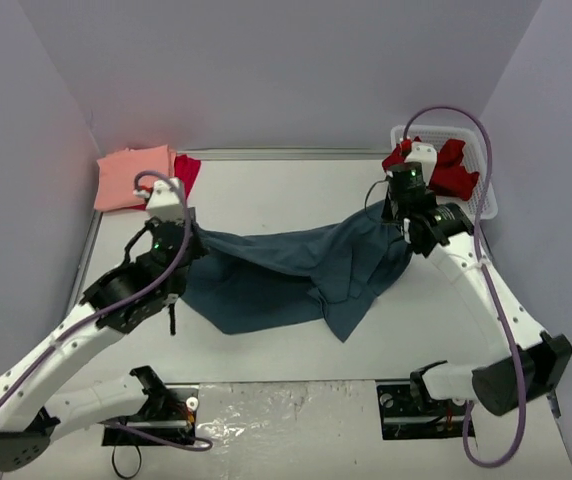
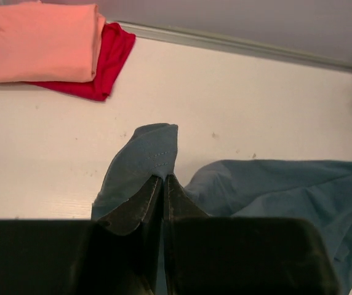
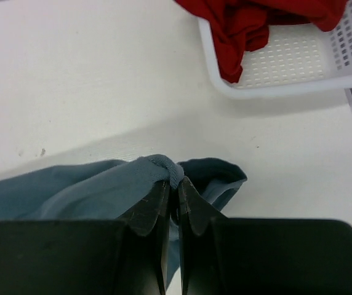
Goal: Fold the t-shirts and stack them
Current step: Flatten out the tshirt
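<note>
— Blue cloth between both sets of jaws, is it?

— Yes. The left gripper [image 2: 164, 178] has its jaws pressed together on a hemmed corner of the blue shirt [image 1: 286, 270]. A flap of that corner stands up past the fingertips.

— And the other side?

— The right gripper [image 3: 175, 181] is clamped on a bunched, rolled edge of the same shirt. Its jaws are tight together with only cloth between them.

— So where does the shirt lie?

— It is strung between the two grippers across the middle of the table [image 1: 266, 190]. Both held ends are raised and the top edge sags from one grip to the other. The lower part lies rumpled on the surface, and one point trails toward the near edge.

— What is out beyond the left gripper?

— In the far left corner a pink shirt [image 2: 40, 40] lies folded on a crimson shirt [image 2: 105, 61]. The crimson edge shows out on the right side. Both are well apart from the blue one.

— And beyond the right?

— A white basket [image 3: 274, 89] sits in the far right corner, close to that gripper. A red shirt [image 3: 244, 18] is crumpled inside it, with part of it draped over the rim on the near left.
</note>
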You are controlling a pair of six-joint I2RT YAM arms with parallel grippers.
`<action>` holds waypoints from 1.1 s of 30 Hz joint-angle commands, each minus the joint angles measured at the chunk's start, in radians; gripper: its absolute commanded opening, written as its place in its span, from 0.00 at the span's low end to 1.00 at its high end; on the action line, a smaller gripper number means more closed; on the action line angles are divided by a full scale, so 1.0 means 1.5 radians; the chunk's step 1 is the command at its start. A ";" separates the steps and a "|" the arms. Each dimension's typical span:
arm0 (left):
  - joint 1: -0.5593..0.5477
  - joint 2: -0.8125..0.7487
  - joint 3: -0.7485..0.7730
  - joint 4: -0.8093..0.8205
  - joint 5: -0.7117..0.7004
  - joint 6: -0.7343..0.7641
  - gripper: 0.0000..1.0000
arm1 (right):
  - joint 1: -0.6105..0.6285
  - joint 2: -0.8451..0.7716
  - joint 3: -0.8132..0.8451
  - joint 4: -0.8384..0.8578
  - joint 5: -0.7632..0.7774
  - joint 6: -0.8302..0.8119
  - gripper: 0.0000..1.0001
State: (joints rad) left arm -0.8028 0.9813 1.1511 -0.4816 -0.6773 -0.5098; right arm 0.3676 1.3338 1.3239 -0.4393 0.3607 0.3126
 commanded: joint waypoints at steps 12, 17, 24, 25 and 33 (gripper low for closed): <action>0.005 -0.208 0.027 -0.089 -0.095 -0.017 0.02 | -0.002 -0.222 -0.005 -0.032 0.115 0.082 0.00; 0.005 -0.229 0.015 -0.069 -0.132 -0.002 0.02 | -0.002 -0.238 0.019 -0.027 0.159 0.083 0.00; 0.006 -0.151 -0.017 0.030 -0.184 0.024 0.02 | -0.002 -0.103 0.046 0.028 0.149 0.066 0.00; 0.010 -0.141 -0.019 0.047 -0.188 0.035 0.02 | -0.003 -0.085 0.053 0.035 0.147 0.063 0.00; 0.251 0.067 0.075 0.126 0.054 -0.001 0.02 | -0.075 0.144 0.234 0.089 0.022 0.022 0.00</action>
State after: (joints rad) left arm -0.5526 0.9985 1.1790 -0.3832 -0.7559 -0.4839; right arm 0.3080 1.4910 1.5219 -0.3935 0.4610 0.3759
